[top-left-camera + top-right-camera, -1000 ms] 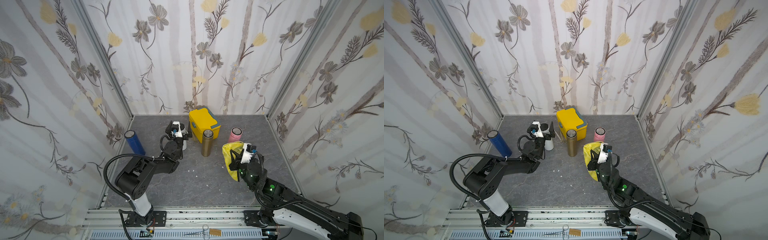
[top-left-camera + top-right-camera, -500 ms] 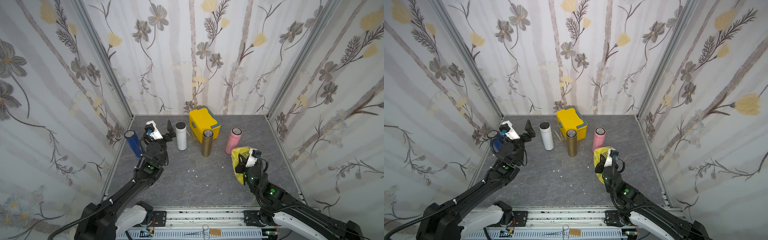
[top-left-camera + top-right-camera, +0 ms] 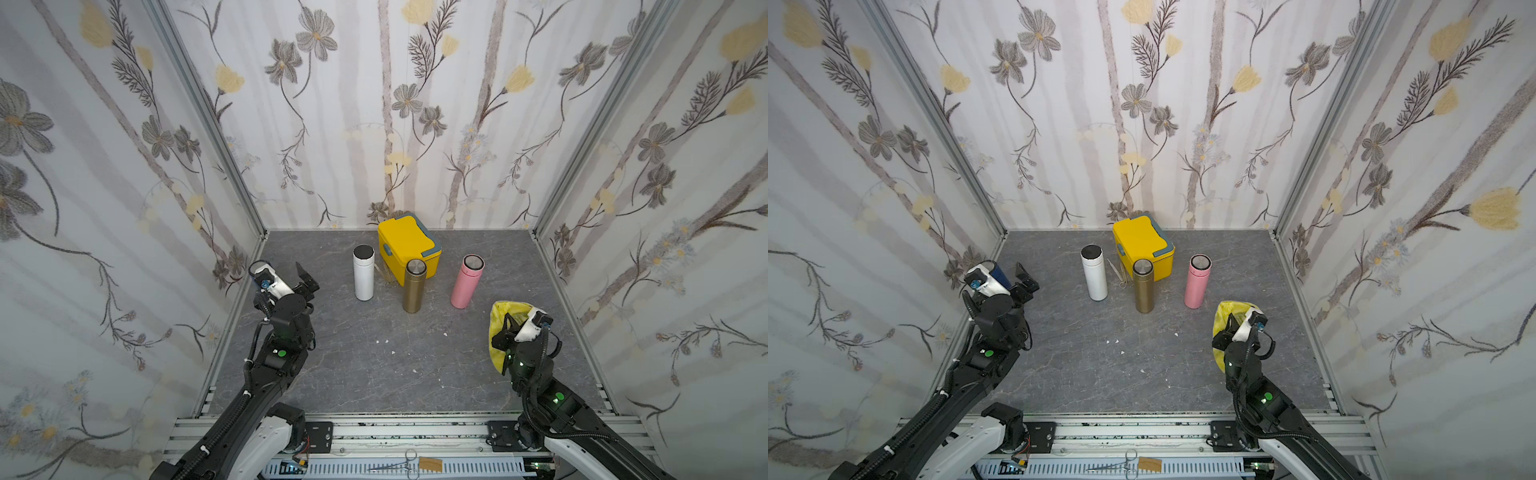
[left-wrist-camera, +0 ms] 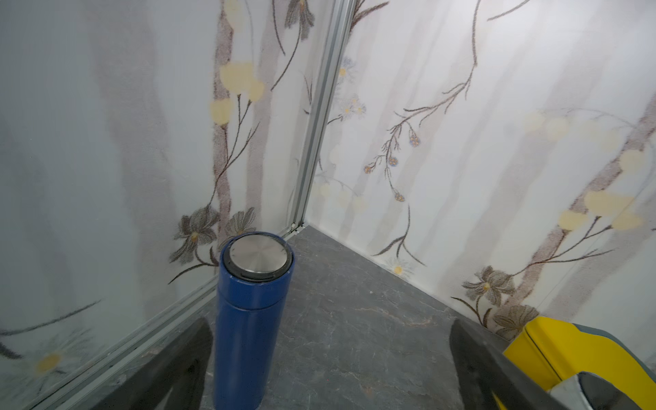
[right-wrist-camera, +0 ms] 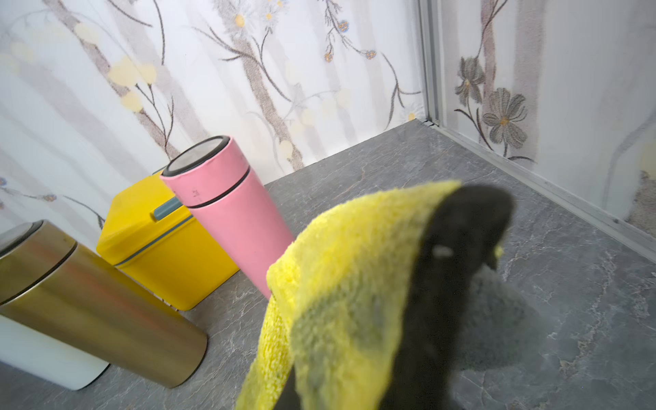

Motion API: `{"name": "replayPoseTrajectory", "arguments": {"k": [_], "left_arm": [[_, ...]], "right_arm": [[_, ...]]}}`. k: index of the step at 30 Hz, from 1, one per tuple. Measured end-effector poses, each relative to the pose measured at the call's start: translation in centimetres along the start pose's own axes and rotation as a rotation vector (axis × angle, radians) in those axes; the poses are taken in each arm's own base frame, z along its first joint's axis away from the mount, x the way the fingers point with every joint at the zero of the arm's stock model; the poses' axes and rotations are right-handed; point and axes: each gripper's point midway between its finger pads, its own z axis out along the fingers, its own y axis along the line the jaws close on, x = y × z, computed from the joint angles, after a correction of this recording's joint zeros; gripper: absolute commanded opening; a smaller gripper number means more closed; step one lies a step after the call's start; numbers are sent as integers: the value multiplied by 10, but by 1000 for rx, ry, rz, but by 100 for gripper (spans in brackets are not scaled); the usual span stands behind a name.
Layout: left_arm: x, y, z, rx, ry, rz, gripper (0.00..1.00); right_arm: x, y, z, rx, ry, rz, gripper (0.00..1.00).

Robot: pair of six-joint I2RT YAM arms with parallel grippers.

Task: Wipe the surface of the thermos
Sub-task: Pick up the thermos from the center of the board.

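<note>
Four thermoses stand upright on the grey floor. The white one [image 3: 363, 272], the gold one [image 3: 413, 286] and the pink one [image 3: 467, 280] form a row. The blue one [image 4: 248, 319] is by the left wall. My left gripper [image 4: 330, 330] is open around the blue thermos [image 3: 998, 274], which stands close beside one finger [image 4: 191, 355]. I cannot tell whether they touch. My right gripper [image 3: 505, 328] is shut on a yellow cloth [image 3: 500, 311], held off to the right and nearer than the pink thermos [image 5: 227, 213]. The cloth [image 5: 337, 284] drapes over the finger [image 5: 461, 241].
A yellow box [image 3: 407, 245] with a grey-blue handle stands at the back behind the gold thermos. Thin tweezers [image 3: 1117, 272] lie between the white and gold thermoses. Small white crumbs [image 3: 386, 341] dot the middle floor. Papered walls close in on three sides.
My left gripper has swung from the white thermos over to the blue one by the left wall. My right gripper has pulled the cloth back and rightward, away from the pink thermos.
</note>
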Motion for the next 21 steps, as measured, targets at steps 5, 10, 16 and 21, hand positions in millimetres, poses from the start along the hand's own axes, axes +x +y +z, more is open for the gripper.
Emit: {"name": "replayPoseTrajectory", "arguments": {"k": [5,10,16,21], "left_arm": [[17,22,16,-102,42,26,100],[29,42,27,-205,67,46,100],[38,65,41,-291,60,126,100],[43,67,58,-298,49,184,100]], "right_arm": [[5,-5,3,15,20,-7,0],[17,-5,10,33,74,-41,0],[25,-2,15,20,115,-56,0],[18,0,13,-2,93,-32,0]]}}
